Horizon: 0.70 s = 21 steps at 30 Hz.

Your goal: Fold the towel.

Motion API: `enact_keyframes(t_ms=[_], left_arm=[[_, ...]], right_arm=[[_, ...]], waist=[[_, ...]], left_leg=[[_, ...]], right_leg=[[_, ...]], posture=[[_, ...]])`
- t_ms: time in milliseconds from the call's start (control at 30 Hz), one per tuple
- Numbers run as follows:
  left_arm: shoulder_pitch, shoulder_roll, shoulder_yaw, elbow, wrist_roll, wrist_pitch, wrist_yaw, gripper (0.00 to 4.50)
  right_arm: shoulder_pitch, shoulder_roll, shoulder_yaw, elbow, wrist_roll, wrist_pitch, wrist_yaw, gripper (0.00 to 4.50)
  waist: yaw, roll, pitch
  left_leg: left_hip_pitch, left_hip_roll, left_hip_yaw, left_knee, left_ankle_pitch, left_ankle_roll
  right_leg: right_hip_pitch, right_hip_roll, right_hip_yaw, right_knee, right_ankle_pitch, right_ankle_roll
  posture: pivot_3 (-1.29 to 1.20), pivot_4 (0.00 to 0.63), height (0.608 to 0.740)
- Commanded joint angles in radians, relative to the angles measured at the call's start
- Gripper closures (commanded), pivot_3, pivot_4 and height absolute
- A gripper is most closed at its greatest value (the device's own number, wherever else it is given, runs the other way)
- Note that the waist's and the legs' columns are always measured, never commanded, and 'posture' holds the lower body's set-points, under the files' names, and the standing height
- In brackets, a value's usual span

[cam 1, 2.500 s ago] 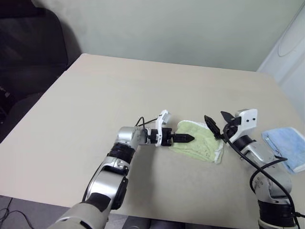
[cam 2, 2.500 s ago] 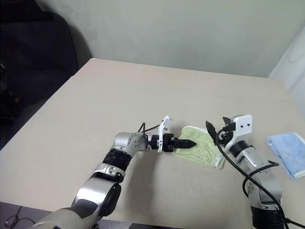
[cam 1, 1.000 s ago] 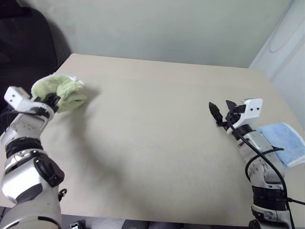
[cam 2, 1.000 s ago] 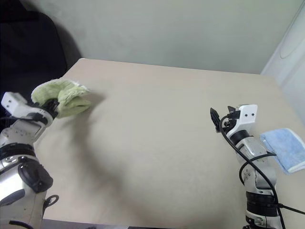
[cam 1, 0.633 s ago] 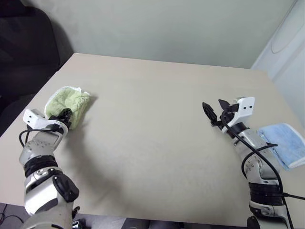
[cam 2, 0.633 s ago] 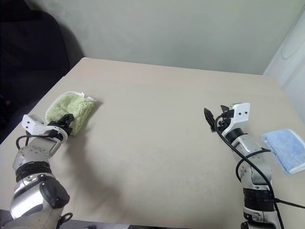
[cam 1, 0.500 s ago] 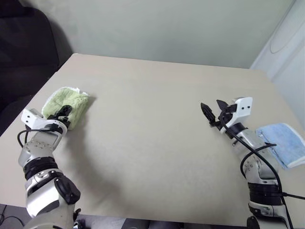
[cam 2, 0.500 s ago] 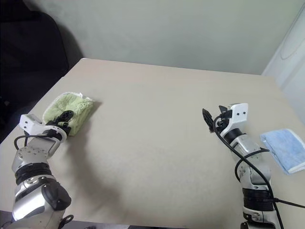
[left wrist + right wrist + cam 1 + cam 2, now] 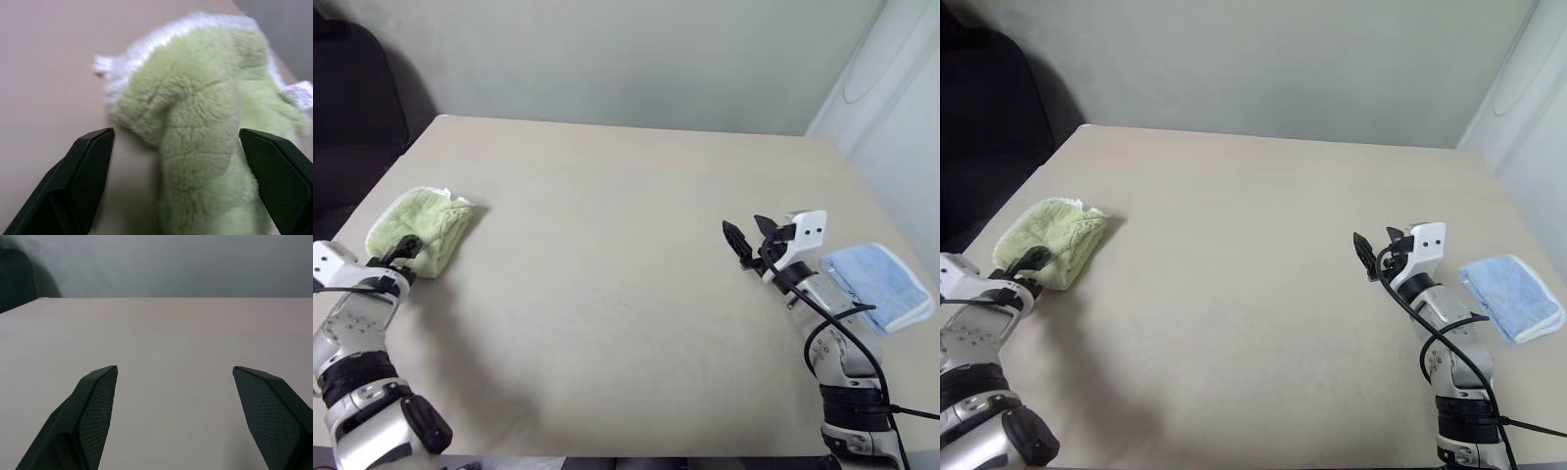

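The light green towel [image 9: 419,225] lies bunched in a folded lump near the table's left edge, and its white scalloped edging [image 9: 161,36] shows in the left wrist view. My left gripper [image 9: 399,249] is open just in front of the towel; its black fingers [image 9: 85,166] stand wide apart on either side of the cloth's near end without gripping it. My right gripper [image 9: 750,241] hovers open and empty over the right part of the table, far from the towel, with bare table top between its fingers [image 9: 95,406].
A folded light blue cloth [image 9: 878,285] lies at the table's right edge, beside my right arm. The beige table [image 9: 607,255] stretches wide between the two arms. A dark chair [image 9: 347,108] stands off the far left corner.
My left gripper carried the towel to the left side, set it down, opened and drew back a little. The right gripper stayed in place. The camera has shifted.
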Motion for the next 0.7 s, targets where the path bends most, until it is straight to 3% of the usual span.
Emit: enact_keyframes(t_ms=[33, 167, 233, 367, 500, 700], left_arm=[[0.095, 0.017, 0.066, -0.12, 0.039, -0.076, 0.067, 0.03], [0.238, 0.002, 0.12, -0.28, 0.077, -0.206, 0.061, 0.03], [0.309, 0.017, 0.093, -0.387, 0.099, -0.265, -0.03, 0.03], [0.463, 0.05, -0.064, -0.649, 0.095, -0.273, -0.304, 0.03], [0.506, 0.031, -0.243, -0.875, 0.045, -0.191, -0.404, 0.03], [0.409, -0.041, -0.562, -0.875, 0.165, -0.192, -0.462, 0.03]], right_arm=[[-0.006, -0.023, -0.018, -0.022, 0.009, -0.008, 0.028, 0.53], [-0.012, -0.045, -0.022, 0.003, 0.013, -0.003, 0.05, 0.53], [-0.016, -0.067, -0.022, 0.012, 0.012, 0.005, 0.069, 0.53], [0.018, -0.133, 0.025, 0.016, -0.032, -0.007, 0.138, 0.53], [0.052, -0.171, 0.035, -0.004, -0.043, -0.008, 0.17, 0.53], [0.109, -0.169, 0.012, -0.069, -0.049, 0.004, 0.132, 0.53]], waist=[[-0.005, -0.001, 0.0], [-0.005, -0.002, -0.001], [-0.001, -0.005, -0.002], [0.028, -0.008, -0.004], [0.044, -0.005, -0.003], [0.035, -0.007, -0.005]], left_leg=[[0.0, 0.001, 0.0, 0.0, -0.001, 0.0], [0.0, 0.002, -0.001, 0.0, -0.003, -0.001], [0.0, 0.004, -0.002, 0.001, -0.004, -0.003], [-0.003, 0.004, -0.006, 0.003, -0.011, -0.014], [-0.004, 0.002, -0.007, 0.003, -0.011, -0.013], [-0.004, 0.002, -0.005, 0.002, -0.011, -0.014]], right_leg=[[0.0, 0.001, 0.0, 0.0, 0.0, -0.001], [0.0, 0.002, 0.0, 0.0, -0.003, -0.005], [-0.001, 0.004, 0.0, 0.001, -0.004, -0.009], [-0.006, 0.006, 0.0, 0.0, -0.006, -0.018], [-0.006, 0.002, 0.001, 0.002, -0.007, -0.02], [-0.004, 0.0, 0.0, 0.005, -0.007, -0.019]], posture=[[0.0, 0.15, 0.74], [0.0, 0.15, 0.74], [0.0, 0.15, 0.74], [0.0, 0.15, 0.74], [0.0, 0.15, 0.74], [0.0, 0.15, 0.74]])
